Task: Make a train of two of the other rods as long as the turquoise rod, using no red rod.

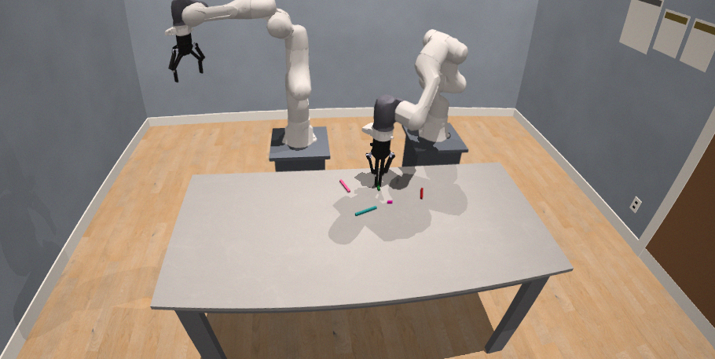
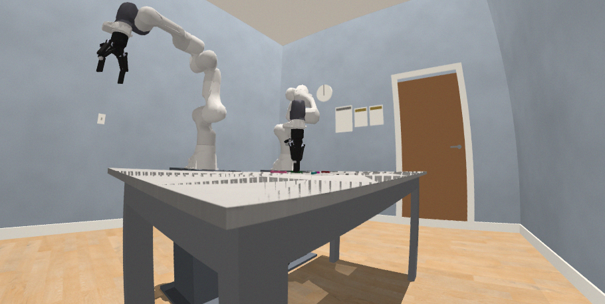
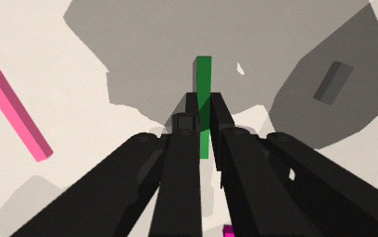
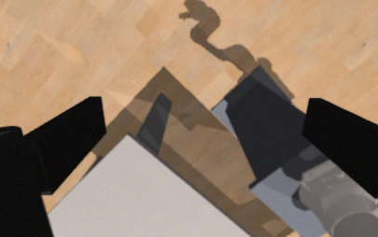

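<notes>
The green rod (image 1: 378, 188) (image 3: 204, 69) lies on the table at the back. My left gripper (image 1: 378, 184) (image 2: 296, 169) (image 3: 202, 109) points down and is shut on its middle; both ends show beyond the fingers. The magenta rod (image 1: 390, 202) (image 3: 229, 230) lies in front of the green rod, a little right. The turquoise rod (image 1: 365, 210) lies further front left, slanted. The pink rod (image 1: 345, 185) (image 3: 18, 111) lies left of the green rod. My right gripper (image 1: 188, 76) (image 2: 110, 75) (image 4: 204, 116) is open and empty, high up, left of the table in the top view.
A red rod (image 1: 421, 193) lies right of the green rod on the table (image 1: 280, 257). A short grey rod (image 3: 333, 83) lies in the arm's shadow, right of the left gripper in the left wrist view. The table's back edge runs close behind the rods.
</notes>
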Available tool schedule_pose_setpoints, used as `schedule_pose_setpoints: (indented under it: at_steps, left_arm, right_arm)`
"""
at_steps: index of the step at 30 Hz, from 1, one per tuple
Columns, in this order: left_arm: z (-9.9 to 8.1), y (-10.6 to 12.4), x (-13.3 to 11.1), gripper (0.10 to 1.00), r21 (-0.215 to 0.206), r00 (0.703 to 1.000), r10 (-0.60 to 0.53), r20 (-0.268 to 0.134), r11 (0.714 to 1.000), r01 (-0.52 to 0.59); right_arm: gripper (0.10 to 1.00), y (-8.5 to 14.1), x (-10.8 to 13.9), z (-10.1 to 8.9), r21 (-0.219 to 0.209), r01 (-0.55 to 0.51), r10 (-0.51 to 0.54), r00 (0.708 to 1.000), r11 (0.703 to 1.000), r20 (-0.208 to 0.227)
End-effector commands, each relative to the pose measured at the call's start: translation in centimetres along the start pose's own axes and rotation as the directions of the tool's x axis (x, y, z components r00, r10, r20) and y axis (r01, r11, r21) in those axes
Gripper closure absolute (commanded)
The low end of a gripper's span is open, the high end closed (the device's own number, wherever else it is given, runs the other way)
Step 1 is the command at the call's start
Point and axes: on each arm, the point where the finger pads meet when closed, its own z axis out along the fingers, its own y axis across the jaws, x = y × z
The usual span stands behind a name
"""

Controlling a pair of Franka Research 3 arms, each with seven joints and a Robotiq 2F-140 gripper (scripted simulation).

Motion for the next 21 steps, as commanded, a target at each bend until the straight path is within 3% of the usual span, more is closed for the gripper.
schedule_pose_setpoints:
  at_steps: [1,9,19,21]
  left_arm:
    - [0.1,0.0,0.0,0.974,0.0,1.0,-0.001,0.001,1.0,0.001]
    - [-0.9,0.0,0.0,0.974,0.0,1.0,-0.001,0.001,1.0,0.001]
    - [-7.6,0.0,0.0,0.974,0.0,1.0,-0.001,0.001,1.0,0.001]
    - [-7.6,0.0,0.0,0.974,0.0,1.0,-0.001,0.001,1.0,0.001]
  right_arm:
    - [0.098,0.1,0.2,-0.1,0.001,0.005,-0.005,1.0,1.0,-0.005]
    - [0.098,0.1,0.2,-0.1,0.001,0.005,-0.005,1.0,1.0,-0.005]
    - [0.098,0.1,0.2,-0.1,0.001,0.005,-0.005,1.0,1.0,-0.005]
    - [0.098,0.1,0.2,-0.1,0.001,0.005,-0.005,1.0,1.0,-0.005]
